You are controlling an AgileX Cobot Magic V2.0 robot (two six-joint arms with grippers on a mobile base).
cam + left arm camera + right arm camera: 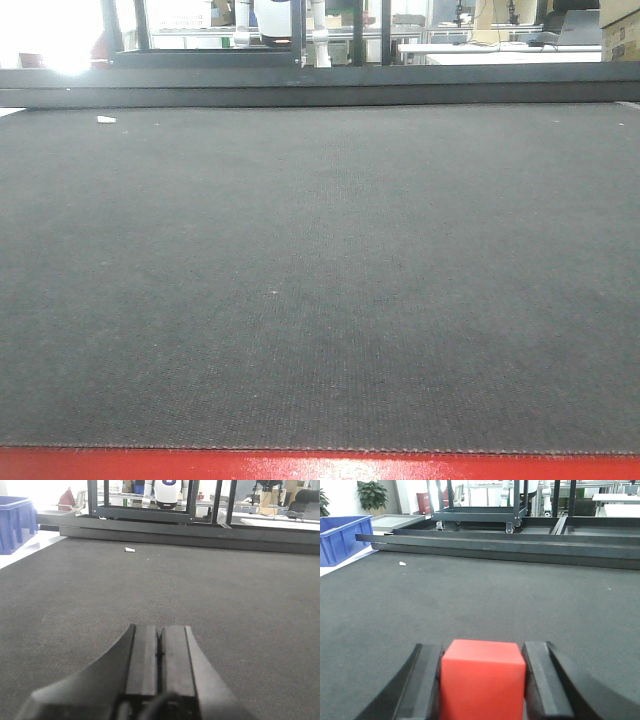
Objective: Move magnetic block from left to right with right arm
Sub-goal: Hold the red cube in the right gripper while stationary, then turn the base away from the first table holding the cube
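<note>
The magnetic block (483,680) is a bright-red cube that fills the gap between the two black fingers of my right gripper (483,646). Both pads press against its sides, high over the dark grey mat (470,600). My left gripper (160,628) hovers well above the same mat (225,595) with its pads pressed together and nothing between them. The exterior front view shows only bare mat (320,280). Neither the block nor either gripper appears there.
A blue crate (17,522) (342,537) stands off the mat's far left. A small white scrap (130,550) (402,563) (106,120) lies near the far edge. Dark metal rails (520,542) and a wheeled frame (475,515) border the back. A red strip (320,466) runs along the near edge.
</note>
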